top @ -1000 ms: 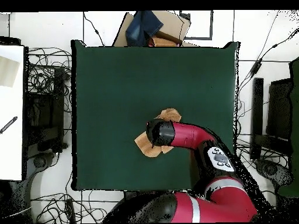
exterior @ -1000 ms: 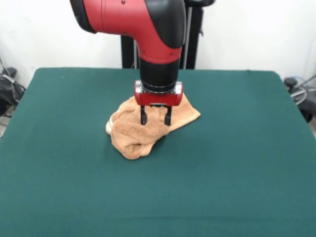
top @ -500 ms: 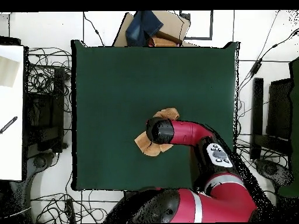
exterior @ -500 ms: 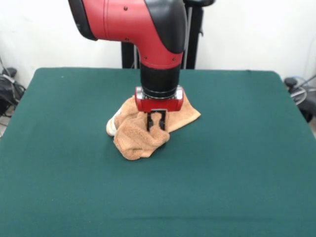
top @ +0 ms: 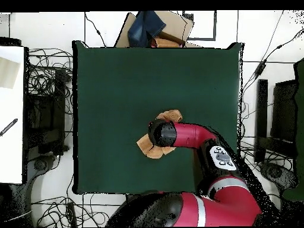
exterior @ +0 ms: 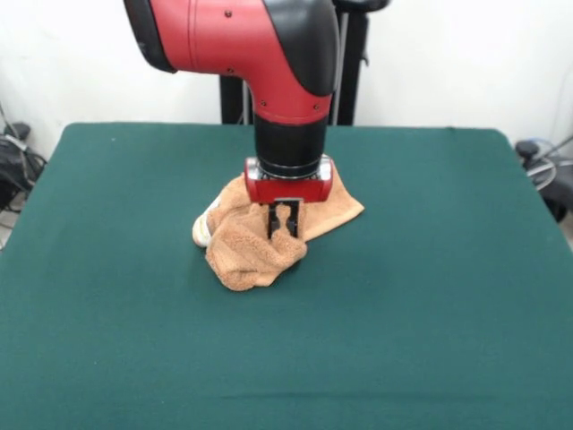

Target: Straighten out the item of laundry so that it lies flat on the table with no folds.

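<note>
Grasping step in hand: gripper down on the bunched hand towel, fingers drawn close together and pinching a raised fold of terry near the heap's top. Towel crumpled in a lump near the middle of the green table, one flat corner poking out behind the arm, a pale rolled edge at the side. Next, likely a lift and a pull outward to draw the folds open, gently enough to keep the pinch. No brand, label or writing readable anywhere; overhead, towel mostly hidden under the wrist
</note>
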Available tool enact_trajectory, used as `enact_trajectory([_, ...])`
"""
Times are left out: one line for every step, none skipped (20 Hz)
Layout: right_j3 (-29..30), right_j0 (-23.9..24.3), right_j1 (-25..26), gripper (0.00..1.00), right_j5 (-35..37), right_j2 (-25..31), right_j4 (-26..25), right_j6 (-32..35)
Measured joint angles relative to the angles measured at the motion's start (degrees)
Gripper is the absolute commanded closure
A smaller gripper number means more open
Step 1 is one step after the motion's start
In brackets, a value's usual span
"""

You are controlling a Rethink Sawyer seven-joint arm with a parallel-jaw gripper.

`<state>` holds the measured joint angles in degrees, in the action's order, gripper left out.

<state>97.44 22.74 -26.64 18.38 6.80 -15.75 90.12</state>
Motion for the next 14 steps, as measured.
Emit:
enact_trajectory([0.0, 0.0, 0.0, 1.0, 0.0, 0.0, 0.0, 0.0])
enact_trajectory([0.1, 0.0, -0.1, 1.0, 0.0, 0.0, 0.0, 0.0])
enact_trajectory([0.2, 0.0, -0.2, 1.0, -0.1, 0.0, 0.0, 0.0])
enact_trajectory([0.4, -0.1, -0.4, 1.0, -0.1, 0.0, 0.0, 0.0])
enact_trajectory([0.5, -0.2, -0.6, 1.0, -0.1, 0.0, 0.0, 0.0])
enact_trajectory([0.9, -0.9, -1.5, 1.0, -0.1, -0.1, 0.0, 0.0])
enact_trajectory([0.9, -1.4, -1.9, 1.0, -0.1, -0.2, 0.0, 0.0])
enact_trajectory([0.9, -2.0, -2.4, 1.0, -0.1, -0.3, 0.0, 0.0])
enact_trajectory([1.0, -2.6, -2.9, 1.0, -0.1, -0.3, 0.0, 0.0])
enact_trajectory([1.0, -3.2, -3.4, 1.0, -0.1, -0.3, 0.1, 0.0])
enact_trajectory([1.0, -4.1, -4.2, 1.0, -0.1, -0.3, 0.3, 0.0])
enact_trajectory([1.0, -4.9, -5.0, 1.0, -0.1, -0.3, 0.7, 0.0])
enact_trajectory([1.2, -5.5, -6.1, 1.0, 0.1, -0.1, 1.3, 0.0])
enact_trajectory([1.4, -6.2, -7.2, 1.0, 0.2, 0.0, 1.9, 0.0])
